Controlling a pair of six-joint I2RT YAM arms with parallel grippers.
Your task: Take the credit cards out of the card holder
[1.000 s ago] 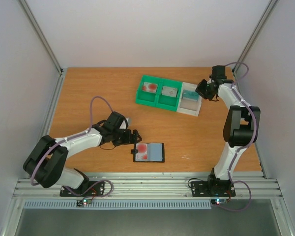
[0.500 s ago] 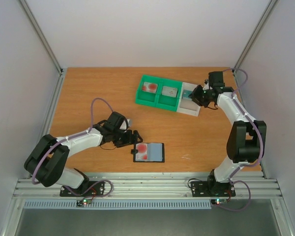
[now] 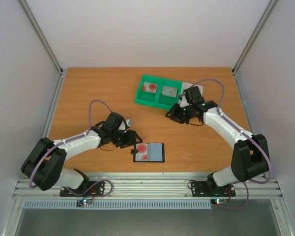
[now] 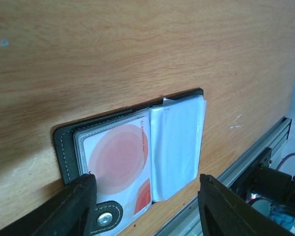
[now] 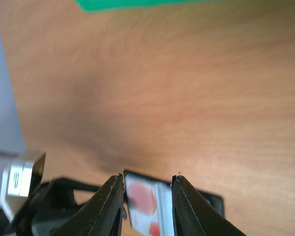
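Since one second earlier, the right gripper (image 5: 147,177) has been swung from the far right of the table to the middle, just in front of the green tray (image 3: 155,103); the left gripper (image 3: 134,140) has been kept at the left edge of the card holder (image 3: 156,153), with its fingers drawn somewhat closer.

Card holder: laid open and flat on the wood near the front edge; a whitish card with red discs (image 4: 115,160) is seated in its left pocket, beside a clear sleeve (image 4: 179,142) whose contents cannot be made out. Two cards, one red-marked (image 3: 149,87) and one grey (image 3: 170,91), are seen lying in the tray compartments.

Left fingers (image 4: 73,206): set well apart, astride the holder's near edge and snap tab (image 4: 105,219), with nothing clamped. Right fingers (image 5: 110,201): parted only narrowly, with nothing seen between them.

Step in hand, as judged: approach to the remaining card. The holder is best pinned by the left arm at the tab, clear of the pocket mouth; the card edge should be taken squarely by the right fingers and drawn along the pocket rather than lifted, lest the whole holder be dragged.

No brand, label or writing can be read; only the red disc pattern is seen.
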